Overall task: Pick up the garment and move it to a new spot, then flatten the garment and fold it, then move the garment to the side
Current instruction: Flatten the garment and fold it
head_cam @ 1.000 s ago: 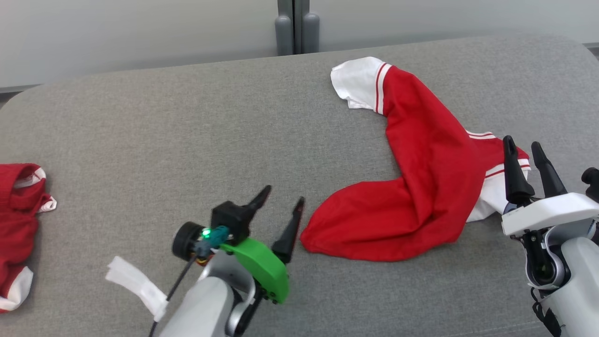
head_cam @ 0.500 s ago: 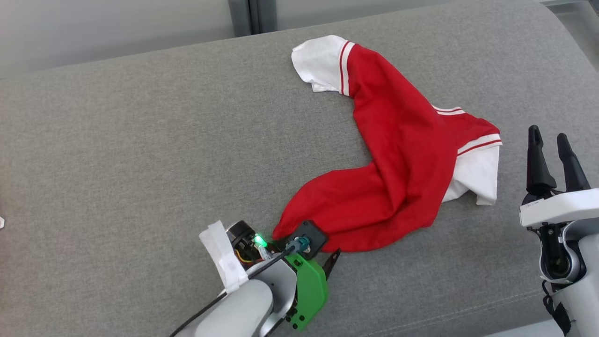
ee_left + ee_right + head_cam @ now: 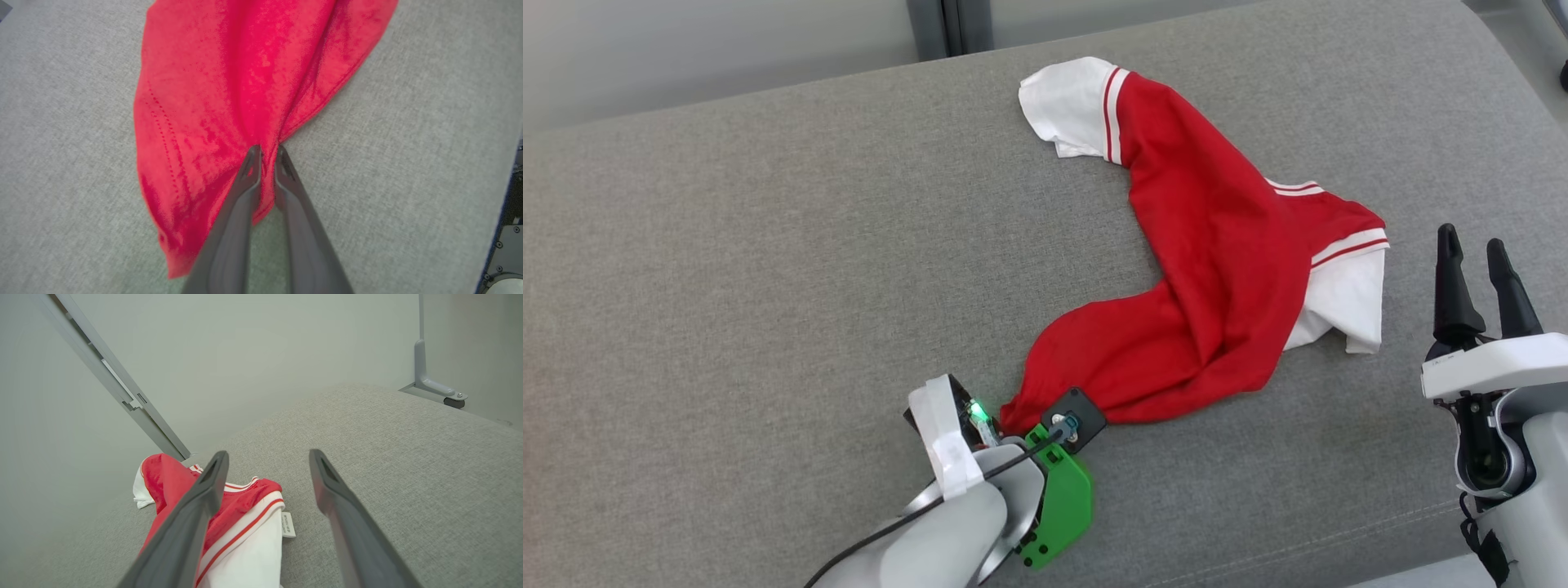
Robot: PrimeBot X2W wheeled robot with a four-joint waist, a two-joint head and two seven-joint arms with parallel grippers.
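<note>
The garment (image 3: pixel 1217 269) is a red shirt with white, red-striped sleeves, lying bunched in a bent strip across the grey cloth table (image 3: pixel 768 245). My left gripper (image 3: pixel 1033 425) points down onto its near left end, its fingers hidden under the wrist in the head view. In the left wrist view the left gripper (image 3: pixel 266 154) is shut on a pinched fold of the red garment (image 3: pixel 229 81). My right gripper (image 3: pixel 1474 245) stands open just right of the white sleeve, holding nothing. In the right wrist view the right gripper (image 3: pixel 267 457) hovers above the garment (image 3: pixel 245 498), apart from it.
A pale wall with a grey metal post (image 3: pixel 939 24) runs behind the table. A metal bracket (image 3: pixel 433 388) sits past the table's far right corner. The table's front edge (image 3: pixel 1421 563) runs close below my right arm. Bare grey cloth lies left of the garment.
The head camera has swung to the right. My left gripper has turned down onto the garment's near end and shut on the red cloth. The right gripper stays open.
</note>
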